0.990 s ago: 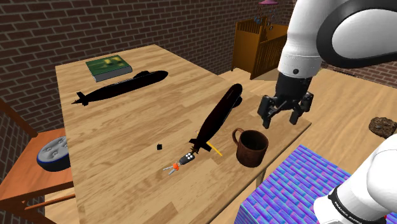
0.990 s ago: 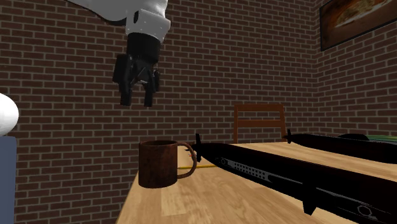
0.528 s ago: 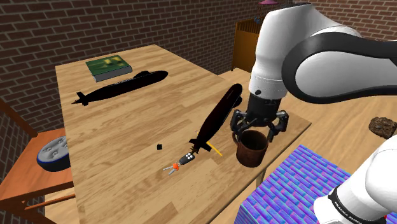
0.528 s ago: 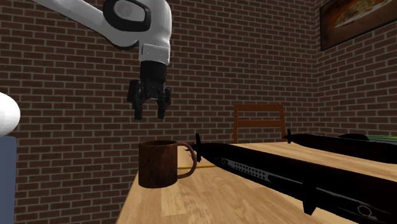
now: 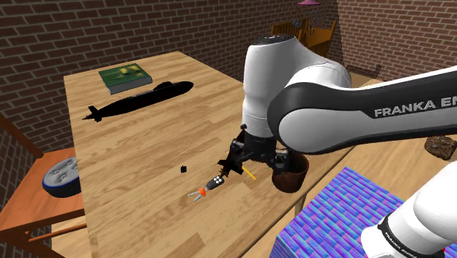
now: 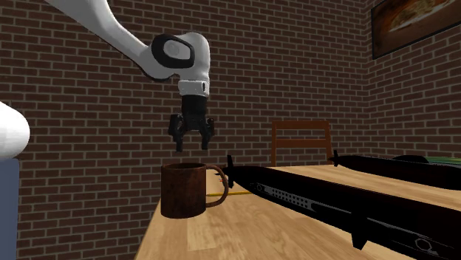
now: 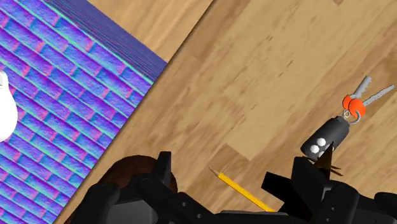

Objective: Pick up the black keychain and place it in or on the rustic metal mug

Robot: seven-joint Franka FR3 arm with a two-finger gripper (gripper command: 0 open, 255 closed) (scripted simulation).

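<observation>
Shoulder view: arm (image 5: 322, 110) bends low over the counter (image 5: 132, 154); claw (image 5: 258, 156) hangs above the wood between keychain and mug.
Claw state: fingers apart, clasping nothing.
Keychain (image 5: 209, 187): lies flat on the counter, not held; black fob, orange ring, two grey keys. The fob end is just beside the tail of the submarine (image 6: 310, 201), and the keys point away from it.
Keychain, wrist view: keychain (image 7: 334, 130) sits outside one finger (image 7: 308, 181), not in the gap.
Mug (image 5: 291, 176): brown, upright, near the counter edge by the stand (image 5: 337, 220); partly hidden behind the arm.
Second exterior view: claw (image 6: 190, 145) is above the mug (image 6: 183, 190) with a clear gap to the rim. The handle points to that view's right, toward the submarine tail.
Pencil (image 7: 245, 192): yellow, flat on the counter, in line with the gap between the fingers, near the mug.
Cube (image 5: 183, 169): small, black, on the counter near the keychain.
Far end: second submarine (image 5: 139, 101) and green book (image 5: 125, 77), just beside each other, well apart from the claw.
</observation>
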